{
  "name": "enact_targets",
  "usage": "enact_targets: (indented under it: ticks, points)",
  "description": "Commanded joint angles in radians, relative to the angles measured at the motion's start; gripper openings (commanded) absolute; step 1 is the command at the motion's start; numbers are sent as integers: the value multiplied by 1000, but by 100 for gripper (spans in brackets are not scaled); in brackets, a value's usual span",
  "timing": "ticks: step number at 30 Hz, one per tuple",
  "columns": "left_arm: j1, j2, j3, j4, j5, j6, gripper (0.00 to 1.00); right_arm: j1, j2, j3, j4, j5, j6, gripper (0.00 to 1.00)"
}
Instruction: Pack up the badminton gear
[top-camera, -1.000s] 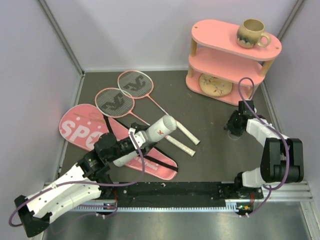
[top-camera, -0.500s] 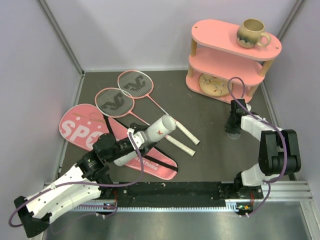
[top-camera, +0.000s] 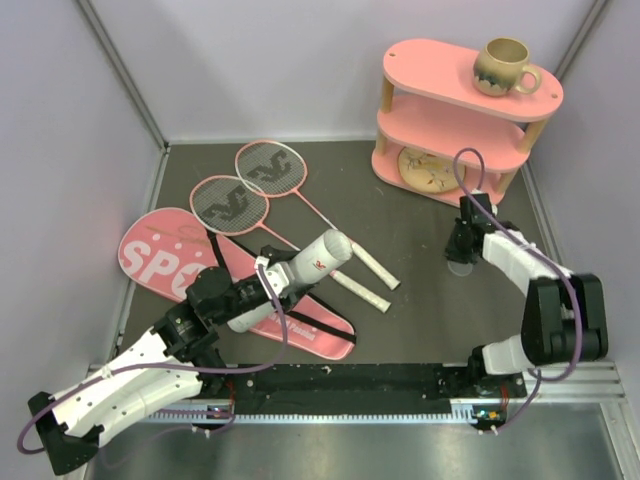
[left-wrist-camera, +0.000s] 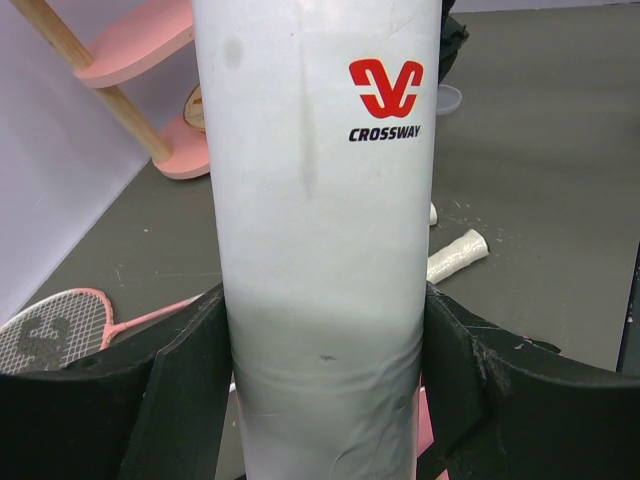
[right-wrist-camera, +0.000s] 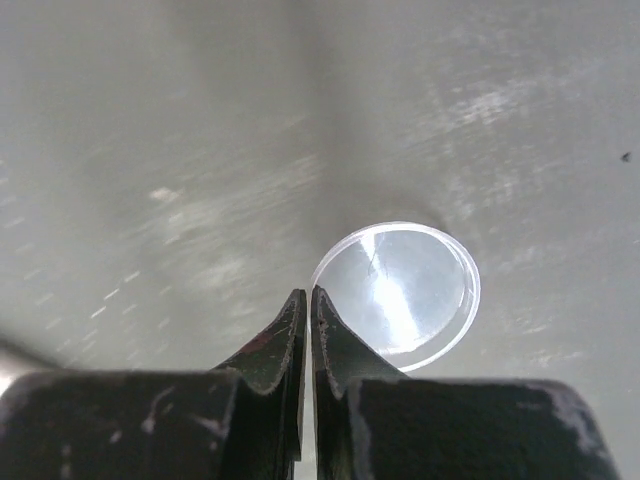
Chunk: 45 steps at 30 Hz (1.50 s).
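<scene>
Clamping the tube (left-wrist-camera: 320, 200), left tool (left-wrist-camera: 322, 300); right tool (right-wrist-camera: 306, 292), wrist view, closed on clear lid's rim.

Dark grey table (top-camera: 420, 310), pink shelf (top-camera: 455, 110) at far right, one racket (top-camera: 270, 168) and another racket (top-camera: 225, 203) well left of shelf, pink bag (top-camera: 160, 255) farther left, clear disc (right-wrist-camera: 395, 300) near shelf's front.

We find the widest free lane on the bare mat (top-camera: 420, 300), between the racket handles (top-camera: 375, 267) and our right gripper (top-camera: 460, 258), running back toward the rear wall. On the left, the pink bag (top-camera: 150, 255), the two rackets (top-camera: 228, 200) and the white tube (top-camera: 310, 262) slanting over the bag crowd the floor. The pink shelf (top-camera: 455, 125) blocks the far right corner. A clear round lid (right-wrist-camera: 395, 290) is held by our right fingertips (right-wrist-camera: 280, 345).
</scene>
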Motion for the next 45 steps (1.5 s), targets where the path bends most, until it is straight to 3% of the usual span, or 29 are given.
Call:
enact_targets:
  ticks: [1, 7, 11, 16, 25, 33, 45]
  points:
    - [-4, -6, 15, 80, -2, 0, 8, 9, -221, 3, 2, -327, -12, 0]
    - [-6, 2, 15, 79, 8, 3, 8, 54, -426, 21, 48, -794, -81, 0]
    - [-7, 4, 16, 77, 8, 3, 8, 149, -505, 86, 20, -941, -73, 0]
    - [-10, 10, 13, 77, 12, 6, 8, 280, -607, 190, -19, -972, -61, 0]
    - [-10, 27, 13, 74, 68, 8, 8, 365, -603, 290, -30, -1035, 17, 0]
    - [-12, 48, 16, 57, 105, 14, 8, 558, -511, 406, -46, -922, 8, 0]
    - [-13, 50, 20, 53, 116, 17, 8, 676, -405, 469, -59, -814, 8, 0]
